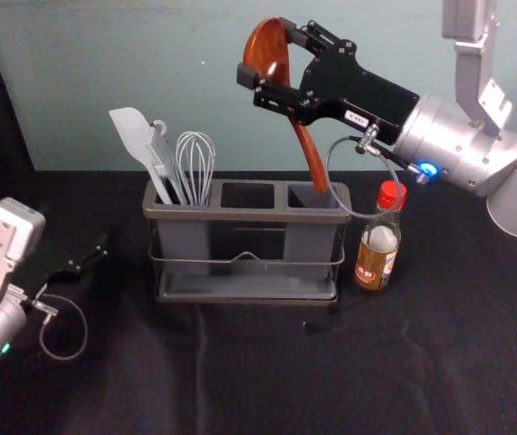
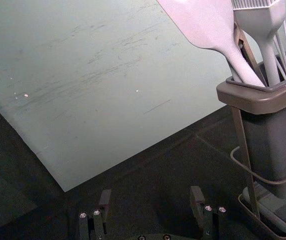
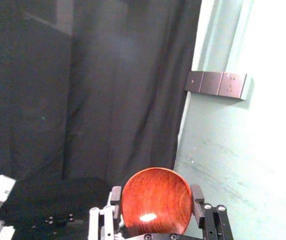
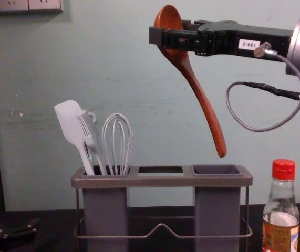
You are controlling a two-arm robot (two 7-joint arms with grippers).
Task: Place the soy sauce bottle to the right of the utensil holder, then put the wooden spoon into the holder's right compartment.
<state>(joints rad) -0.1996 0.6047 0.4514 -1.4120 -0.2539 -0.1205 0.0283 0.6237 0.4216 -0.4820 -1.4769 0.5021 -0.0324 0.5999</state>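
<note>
The wooden spoon [image 4: 202, 100] hangs above the utensil holder [image 4: 162, 181], handle down and slanting, its tip over the holder's right compartment [image 4: 217, 210] and clear of the rim. The right gripper [image 3: 156, 196], above the holder's right part, has its fingers closed on the two sides of the bowl. That is a sensible hold, as it leaves the whole handle free to go in first. The spoon should be light and stiff, but its glossy, rounded bowl may swivel or slip if the tip catches the rim, so the handle wants to come more upright before lowering. The soy sauce bottle [image 4: 281, 231] stands upright just right of the holder; probably glass and heavier, it is best gripped round the body. The left gripper [image 2: 151, 197] idles left of the holder, fingers apart and empty.
</note>
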